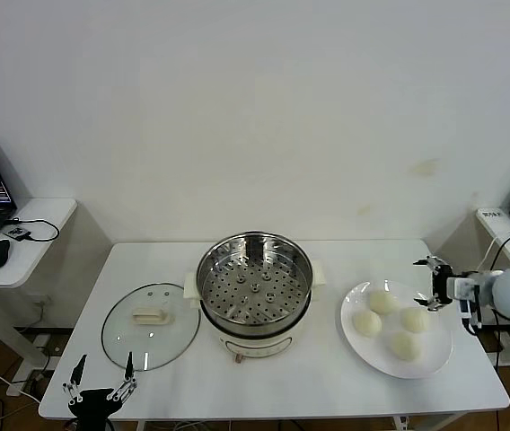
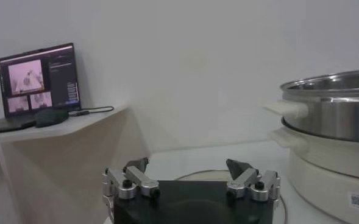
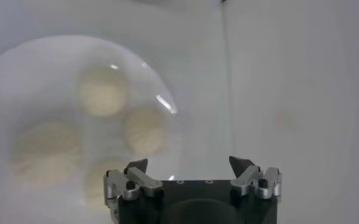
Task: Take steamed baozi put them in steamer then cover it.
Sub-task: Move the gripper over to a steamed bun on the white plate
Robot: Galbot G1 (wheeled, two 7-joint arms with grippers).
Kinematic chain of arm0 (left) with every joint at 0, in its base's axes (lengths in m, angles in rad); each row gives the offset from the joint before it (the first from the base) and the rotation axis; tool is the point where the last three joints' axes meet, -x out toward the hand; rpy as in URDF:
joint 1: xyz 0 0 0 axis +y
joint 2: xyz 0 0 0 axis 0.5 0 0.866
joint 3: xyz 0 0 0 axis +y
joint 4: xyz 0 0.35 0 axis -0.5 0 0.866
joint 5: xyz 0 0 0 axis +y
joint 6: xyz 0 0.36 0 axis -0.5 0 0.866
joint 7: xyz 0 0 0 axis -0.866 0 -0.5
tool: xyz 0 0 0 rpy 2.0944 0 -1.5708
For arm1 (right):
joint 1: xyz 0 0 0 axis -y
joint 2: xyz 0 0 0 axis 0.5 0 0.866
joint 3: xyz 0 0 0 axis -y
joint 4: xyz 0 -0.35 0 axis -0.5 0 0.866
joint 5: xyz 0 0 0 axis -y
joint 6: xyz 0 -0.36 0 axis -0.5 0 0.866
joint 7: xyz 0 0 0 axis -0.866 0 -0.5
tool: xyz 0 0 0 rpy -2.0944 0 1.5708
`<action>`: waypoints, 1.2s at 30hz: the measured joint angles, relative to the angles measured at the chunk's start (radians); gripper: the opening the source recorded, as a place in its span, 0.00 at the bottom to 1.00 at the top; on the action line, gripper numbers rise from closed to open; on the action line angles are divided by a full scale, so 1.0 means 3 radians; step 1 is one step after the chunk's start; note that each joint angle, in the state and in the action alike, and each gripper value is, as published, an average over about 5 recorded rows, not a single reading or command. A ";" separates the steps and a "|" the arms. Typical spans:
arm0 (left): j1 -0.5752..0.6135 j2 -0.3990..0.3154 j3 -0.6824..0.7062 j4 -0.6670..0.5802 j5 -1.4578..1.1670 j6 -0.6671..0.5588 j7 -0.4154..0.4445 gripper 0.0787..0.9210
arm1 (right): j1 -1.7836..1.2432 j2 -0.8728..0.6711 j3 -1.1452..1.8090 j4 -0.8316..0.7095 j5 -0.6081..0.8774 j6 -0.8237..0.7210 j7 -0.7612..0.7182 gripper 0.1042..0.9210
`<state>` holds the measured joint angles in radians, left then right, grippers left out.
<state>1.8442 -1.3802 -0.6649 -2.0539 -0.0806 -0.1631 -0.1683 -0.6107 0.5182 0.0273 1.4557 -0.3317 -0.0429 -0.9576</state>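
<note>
Left gripper (image 1: 102, 380) hangs at the near edge of the white table (image 1: 174, 400) with its fingers spread wide and nothing between them, and just beyond it lies the round clear glass lid (image 1: 150, 325), flat, its one cream-white bar handle running left to right. Farther back at mid-table stands the single shiny steel steamer pot (image 1: 254, 292), upright and uncovered, while to the right four smooth cream-white buns (image 1: 391, 322) sit clustered on one flat white plate (image 1: 360, 343). Right gripper (image 1: 435, 284) hovers over the plate's far right rim, fingers also wide apart and empty, just beside the buns.

Left gripper (image 1: 102, 375) and right gripper (image 1: 435, 285), both spread wide
</note>
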 measured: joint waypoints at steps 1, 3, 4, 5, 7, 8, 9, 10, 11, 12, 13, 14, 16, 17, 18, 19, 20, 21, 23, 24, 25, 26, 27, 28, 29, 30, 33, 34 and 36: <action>-0.0001 -0.0002 -0.0003 -0.0001 0.0002 0.0000 0.0000 0.88 | 0.0076 0.0009 -0.0090 -0.0051 0.0001 0.0003 -0.0034 0.88; -0.0004 -0.0002 -0.0009 -0.0001 0.0005 -0.0001 0.0000 0.88 | 0.0206 0.0035 -0.0261 -0.0143 0.0005 0.0004 -0.0087 0.88; -0.0005 -0.0001 -0.0012 -0.0001 0.0008 -0.0002 0.0000 0.88 | 0.0260 0.0052 -0.0339 -0.0184 0.0006 0.0003 -0.0107 0.88; -0.0005 0.0001 -0.0016 -0.0001 0.0011 -0.0005 0.0001 0.88 | 0.0310 0.0070 -0.0412 -0.0222 0.0005 0.0002 -0.0123 0.88; 0.0001 0.0008 -0.0025 -0.0002 0.0019 -0.0013 0.0005 0.88 | 0.0403 0.0112 -0.0541 -0.0293 0.0000 0.0001 -0.0144 0.88; 0.0006 0.0010 -0.0029 -0.0003 0.0022 -0.0018 0.0007 0.88 | 0.0447 0.0136 -0.0599 -0.0329 -0.0005 0.0000 -0.0151 0.88; 0.0010 0.0012 -0.0034 -0.0004 0.0024 -0.0022 0.0008 0.88 | 0.0489 0.0162 -0.0651 -0.0362 -0.0011 -0.0001 -0.0155 0.88; 0.0013 0.0013 -0.0038 -0.0005 0.0025 -0.0025 0.0009 0.88 | 0.0528 0.0190 -0.0700 -0.0396 -0.0018 -0.0002 -0.0159 0.88; 0.0016 0.0014 -0.0042 -0.0007 0.0025 -0.0027 0.0009 0.88 | 0.0566 0.0220 -0.0746 -0.0430 -0.0025 -0.0003 -0.0162 0.88; 0.0018 0.0015 -0.0045 -0.0007 0.0026 -0.0029 0.0010 0.88 | 0.0601 0.0252 -0.0788 -0.0464 -0.0033 -0.0005 -0.0164 0.88; 0.0020 0.0017 -0.0048 -0.0008 0.0026 -0.0031 0.0010 0.88 | 0.0633 0.0285 -0.0829 -0.0497 -0.0043 -0.0008 -0.0165 0.88; 0.0023 0.0018 -0.0052 -0.0008 0.0027 -0.0034 0.0010 0.88 | 0.0664 0.0320 -0.0867 -0.0531 -0.0053 -0.0010 -0.0166 0.88; 0.0031 0.0021 -0.0063 -0.0008 0.0027 -0.0041 0.0010 0.88 | 0.0719 0.0391 -0.0935 -0.0598 -0.0077 -0.0015 -0.0165 0.88; 0.0035 0.0022 -0.0070 -0.0008 0.0027 -0.0045 0.0009 0.88 | 0.0745 0.0427 -0.0965 -0.0631 -0.0090 -0.0018 -0.0164 0.88; 0.0039 0.0023 -0.0076 -0.0007 0.0028 -0.0051 0.0009 0.88 | 0.0768 0.0463 -0.0993 -0.0663 -0.0104 -0.0020 -0.0162 0.88; 0.0043 0.0025 -0.0083 -0.0005 0.0028 -0.0057 0.0007 0.88 | 0.0789 0.0498 -0.1019 -0.0695 -0.0119 -0.0022 -0.0160 0.88; 0.0047 0.0026 -0.0089 -0.0003 0.0028 -0.0063 0.0005 0.88 | 0.0807 0.0533 -0.1044 -0.0727 -0.0134 -0.0024 -0.0158 0.88; 0.0051 0.0027 -0.0093 0.0000 0.0029 -0.0069 0.0003 0.88 | 0.0823 0.0567 -0.1068 -0.0756 -0.0148 -0.0026 -0.0155 0.88; 0.0057 0.0028 -0.0100 0.0008 0.0030 -0.0080 -0.0002 0.88 | 0.0851 0.0630 -0.1113 -0.0815 -0.0180 -0.0027 -0.0148 0.88; 0.0059 0.0028 -0.0102 0.0012 0.0030 -0.0085 -0.0004 0.88 | 0.0865 0.0659 -0.1131 -0.0842 -0.0196 -0.0028 -0.0143 0.88; 0.0059 0.0028 -0.0103 0.0016 0.0030 -0.0089 -0.0006 0.88 | 0.0879 0.0686 -0.1147 -0.0869 -0.0214 -0.0028 -0.0138 0.88; 0.0059 0.0027 -0.0103 0.0019 0.0030 -0.0093 -0.0007 0.88 | 0.0892 0.0711 -0.1160 -0.0896 -0.0233 -0.0028 -0.0133 0.88; 0.0058 0.0027 -0.0103 0.0021 0.0030 -0.0095 -0.0007 0.88 | 0.0904 0.0733 -0.1171 -0.0921 -0.0251 -0.0029 -0.0129 0.88; 0.0056 0.0027 -0.0104 0.0022 0.0030 -0.0097 -0.0008 0.88 | 0.0916 0.0755 -0.1181 -0.0946 -0.0271 -0.0029 -0.0124 0.88; 0.0054 0.0027 -0.0104 0.0022 0.0030 -0.0097 -0.0008 0.88 | 0.0928 0.0776 -0.1190 -0.0971 -0.0291 -0.0030 -0.0118 0.88; 0.0053 0.0026 -0.0105 0.0023 0.0030 -0.0098 -0.0009 0.88 | 0.0938 0.0795 -0.1197 -0.0996 -0.0312 -0.0031 -0.0113 0.88; 0.0048 0.0027 -0.0109 0.0026 0.0029 -0.0098 -0.0009 0.88 | 0.0966 0.0844 -0.1215 -0.1066 -0.0367 -0.0034 -0.0102 0.85; 0.0047 0.0027 -0.0111 0.0027 0.0029 -0.0099 -0.0009 0.88 | 0.0972 0.0858 -0.1220 -0.1087 -0.0381 -0.0034 -0.0102 0.84; 0.0045 0.0028 -0.0116 0.0029 0.0027 -0.0099 -0.0010 0.88 | 0.0982 0.0882 -0.1232 -0.1125 -0.0408 -0.0035 -0.0103 0.82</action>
<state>1.8578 -1.3717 -0.6997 -2.0451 -0.0725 -0.1928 -0.1712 -0.3162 0.7829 -0.3422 1.1181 -0.4540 -0.0535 -0.9885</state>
